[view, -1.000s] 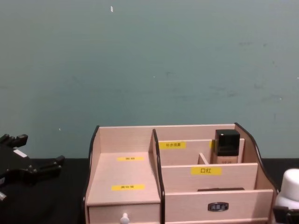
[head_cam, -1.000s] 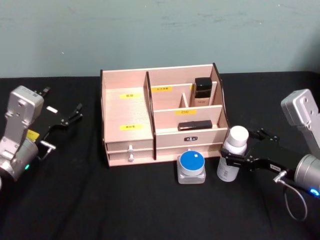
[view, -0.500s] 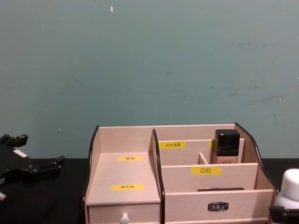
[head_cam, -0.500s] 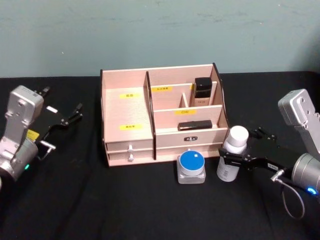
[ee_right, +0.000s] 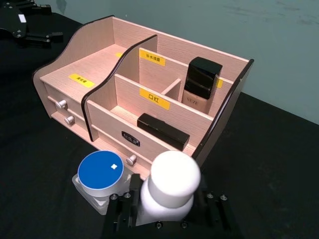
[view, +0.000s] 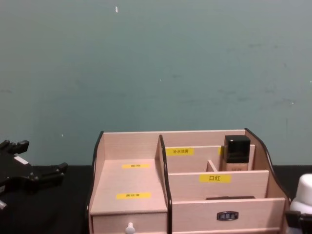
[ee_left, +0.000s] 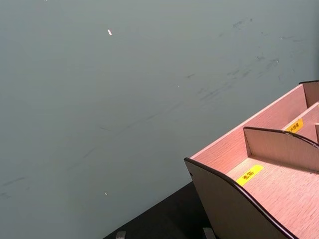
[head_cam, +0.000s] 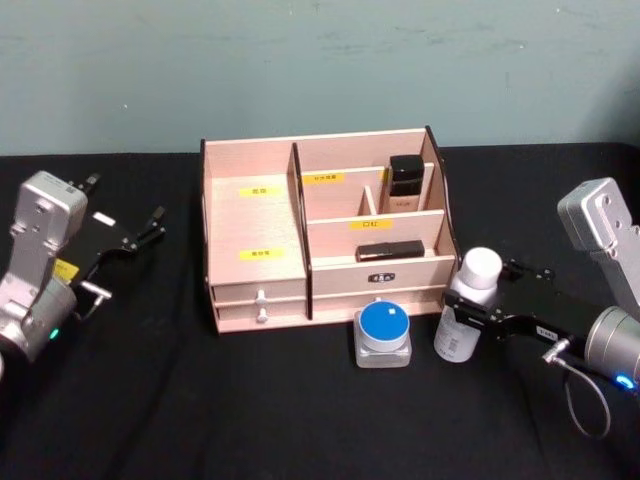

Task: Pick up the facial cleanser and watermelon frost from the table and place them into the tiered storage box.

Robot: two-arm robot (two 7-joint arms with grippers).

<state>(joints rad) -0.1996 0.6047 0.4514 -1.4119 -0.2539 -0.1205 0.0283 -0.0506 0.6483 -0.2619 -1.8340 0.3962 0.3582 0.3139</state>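
While the left gripper [head_cam: 128, 250] hangs over the left side of the black table [head_cam: 250, 400], well apart from everything else, with its two fingers spread, the right gripper [head_cam: 462, 318] is at work at the right front corner of the tiered storage box [head_cam: 230, 225]. Its two black fingers pinch one white bottle [head_cam: 481, 270] around the body, below the round white cap. The bottle leans a little and sits just beside the box's right end; whether its base touches the table cannot be told.

One blue-lidded jar [head_cam: 383, 335], square and clear-walled, stands on the table just to the left of the bottle, right before the box's front and free of both grippers. So two loose items are outside the box: one gripped, one standing alone.

The single box sits mid-table. In the head view four yellow labels [head_cam: 260, 190] read plainly. Its left part has two drawers, each with one white knob [head_cam: 260, 297]; the right part has one metal handle [head_cam: 382, 278] and, in the right wrist view, one more knob [ee_right: 131, 159] below it. Two dark things are inside: one black-capped bottle [head_cam: 405, 183] upright in the rear right compartment and one flat black case [head_cam: 390, 250] lying in the front right one.
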